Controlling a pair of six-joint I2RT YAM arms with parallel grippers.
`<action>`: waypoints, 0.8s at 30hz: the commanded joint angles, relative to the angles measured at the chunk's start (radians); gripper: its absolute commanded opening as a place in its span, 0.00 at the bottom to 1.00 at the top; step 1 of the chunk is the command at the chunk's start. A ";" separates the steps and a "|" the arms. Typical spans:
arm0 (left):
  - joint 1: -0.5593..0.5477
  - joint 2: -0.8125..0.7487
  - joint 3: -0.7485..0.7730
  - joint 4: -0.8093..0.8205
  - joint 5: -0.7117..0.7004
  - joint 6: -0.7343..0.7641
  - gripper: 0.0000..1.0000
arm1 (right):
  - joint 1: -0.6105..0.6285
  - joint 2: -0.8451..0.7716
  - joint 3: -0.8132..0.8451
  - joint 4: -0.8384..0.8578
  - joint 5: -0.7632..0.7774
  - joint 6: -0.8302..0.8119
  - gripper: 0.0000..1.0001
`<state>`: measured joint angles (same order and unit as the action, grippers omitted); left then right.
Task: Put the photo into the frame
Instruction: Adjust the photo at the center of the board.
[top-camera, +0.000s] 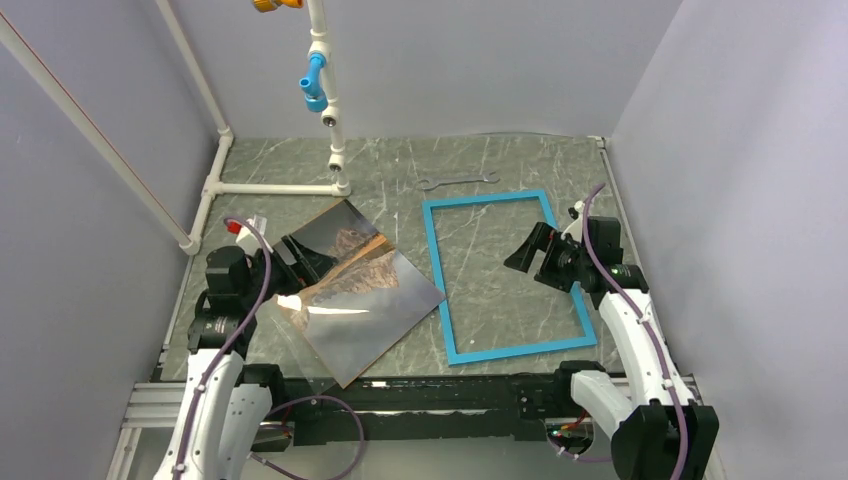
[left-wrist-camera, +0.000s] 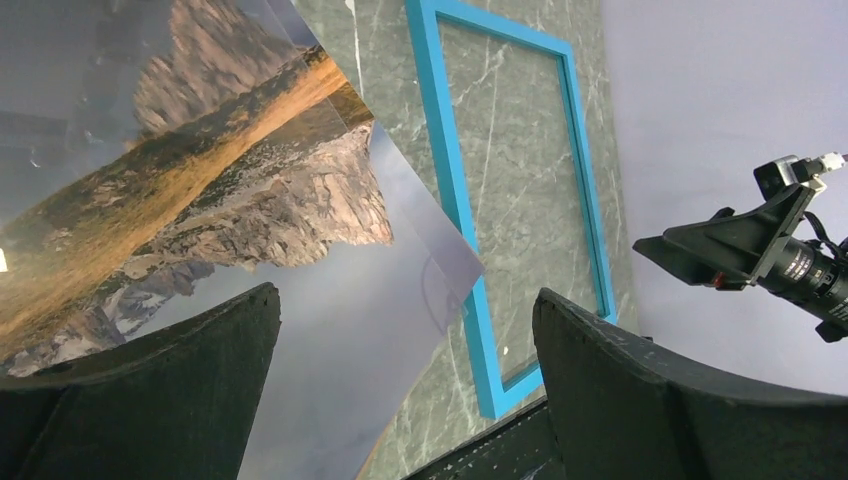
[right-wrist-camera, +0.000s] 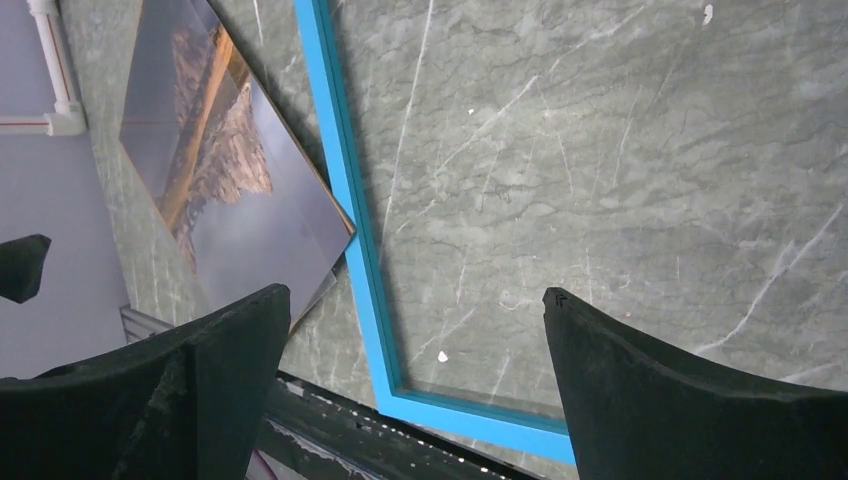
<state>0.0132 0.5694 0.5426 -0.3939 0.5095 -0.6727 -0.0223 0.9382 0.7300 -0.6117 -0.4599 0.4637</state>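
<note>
With both pincers released, the left gripper (left-wrist-camera: 405, 300) hangs over the mountain photo (top-camera: 355, 285), which lies face up and skewed on the marble table (top-camera: 560, 165), 1 corner meeting the left rail of the blue frame (top-camera: 436, 270), while the right gripper (right-wrist-camera: 417, 295) hangs above that frame.

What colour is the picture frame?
The frame is bright blue; the top external view shows it best.
</note>
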 joint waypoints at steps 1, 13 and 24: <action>-0.001 0.049 0.028 0.067 0.043 0.000 0.99 | 0.016 -0.015 0.002 0.016 -0.012 0.009 1.00; -0.005 0.031 0.208 -0.136 0.055 0.107 0.99 | 0.460 0.161 0.083 0.042 0.305 0.106 1.00; -0.020 0.036 0.331 -0.064 0.138 -0.046 0.99 | 0.704 0.417 0.221 0.107 0.397 0.110 1.00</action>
<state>0.0113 0.6670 0.9394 -0.5308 0.5941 -0.6235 0.6273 1.2842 0.8650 -0.5648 -0.1123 0.5549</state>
